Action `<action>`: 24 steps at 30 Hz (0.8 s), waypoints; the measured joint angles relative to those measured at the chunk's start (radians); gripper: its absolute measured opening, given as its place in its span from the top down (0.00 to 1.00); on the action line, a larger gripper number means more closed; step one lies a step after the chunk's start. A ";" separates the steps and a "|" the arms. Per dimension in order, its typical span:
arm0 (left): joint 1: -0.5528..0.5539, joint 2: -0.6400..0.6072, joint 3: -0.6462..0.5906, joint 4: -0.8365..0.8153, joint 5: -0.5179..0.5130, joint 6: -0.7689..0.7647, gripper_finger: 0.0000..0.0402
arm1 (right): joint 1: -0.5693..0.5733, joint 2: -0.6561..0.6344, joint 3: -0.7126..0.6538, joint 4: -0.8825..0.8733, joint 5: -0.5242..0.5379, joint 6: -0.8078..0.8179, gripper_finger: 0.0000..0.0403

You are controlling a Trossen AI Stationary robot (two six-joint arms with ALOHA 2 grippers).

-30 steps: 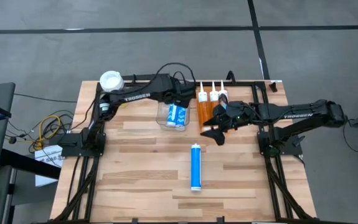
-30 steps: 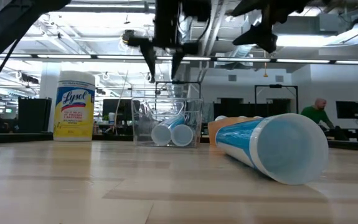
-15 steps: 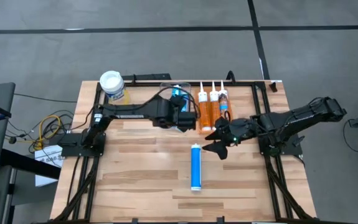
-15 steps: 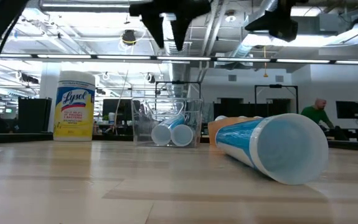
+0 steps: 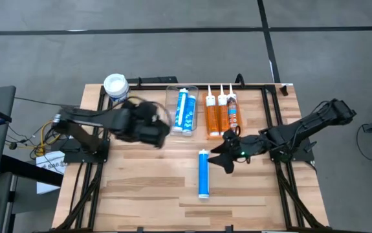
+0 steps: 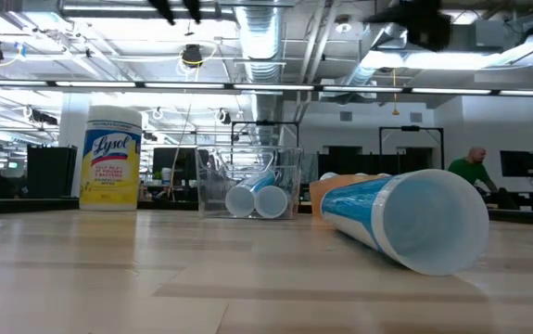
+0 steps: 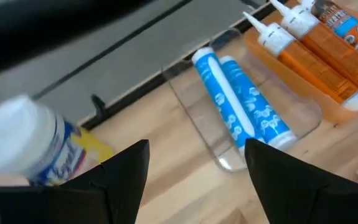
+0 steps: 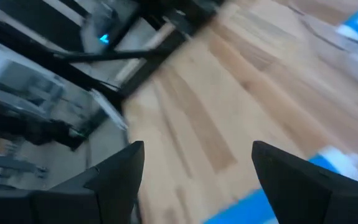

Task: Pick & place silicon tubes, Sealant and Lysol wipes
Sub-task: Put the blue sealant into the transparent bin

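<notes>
Wipes can (image 5: 116,86) upright at far-left corner of surface (image 5: 140,188), near its edge. Left claw (image 5: 152,133) & right claw (image 5: 228,154) both spread apart, empty; blue tube (image 5: 203,173) lying mid-surface w/ open wood around

My workplace is a big open robot lab.
Behind my light wooden table (image 6: 247,278) I see exposed silver ceiling ducts (image 6: 264,19), dark monitors (image 6: 516,163) and a person in green (image 6: 475,167).

Three blue tubes (image 5: 203,173), three orange tubes (image 5: 222,112), one wipes canister (image 5: 116,86)
</notes>
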 joint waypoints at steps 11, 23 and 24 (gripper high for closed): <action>-0.191 -0.319 -0.509 0.294 0.002 -0.119 0.36 | -0.037 0.236 0.154 -0.173 -0.190 0.075 0.28; -0.251 -0.390 -0.735 0.399 0.033 -0.196 0.36 | -0.040 0.509 0.533 -0.780 -0.195 0.424 0.28; -0.256 -0.391 -0.741 0.401 0.033 -0.196 0.36 | -0.040 0.533 0.547 -0.788 -0.202 0.441 0.28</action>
